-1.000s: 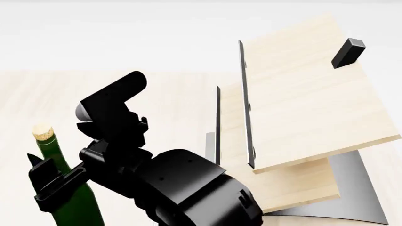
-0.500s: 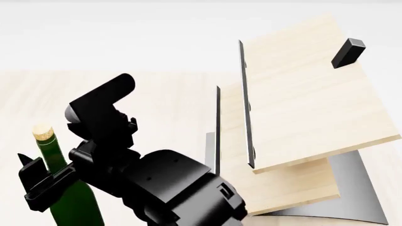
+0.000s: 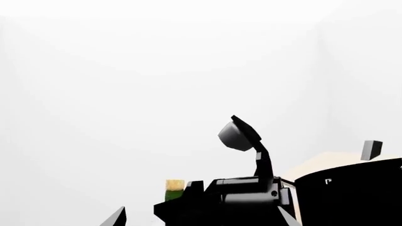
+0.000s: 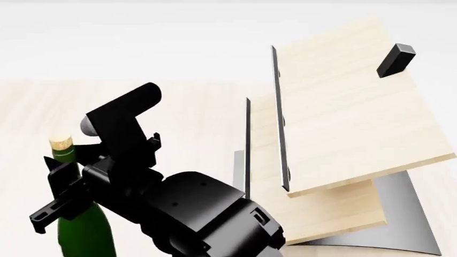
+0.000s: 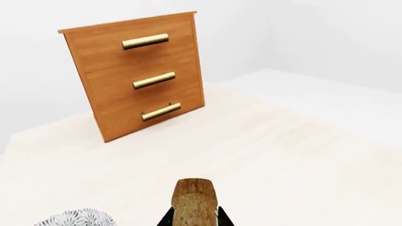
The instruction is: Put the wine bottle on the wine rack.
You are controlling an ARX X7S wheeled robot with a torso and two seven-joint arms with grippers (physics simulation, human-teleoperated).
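Observation:
The wine bottle [image 4: 84, 233] stands upright at the head view's lower left, dark green with a tan cork [image 4: 60, 142]. My right gripper [image 4: 60, 188] reaches across and is shut on the bottle's neck. In the right wrist view the cork [image 5: 195, 200] sits between its two black fingers [image 5: 166, 219]. The wine rack [image 4: 350, 123] stands to the right of the bottle, apart from it, with two slanted light boards, a black block [image 4: 395, 60] and a grey base [image 4: 408, 214]. My left gripper [image 3: 201, 223] is open, on the near side of the right arm; its view shows the cork [image 3: 174, 185].
A brown wooden cabinet [image 5: 138, 75] with three brass handles stands on the pale wood table [image 5: 289, 155], beyond the bottle in the right wrist view. A white patterned object [image 5: 75, 219] lies at that view's lower edge. The right arm's bulk [image 4: 200, 214] fills the head view's lower middle.
The right arm has shifted back to the right, and the bottle in its grip has moved a little right and up with it. The rack has not moved.

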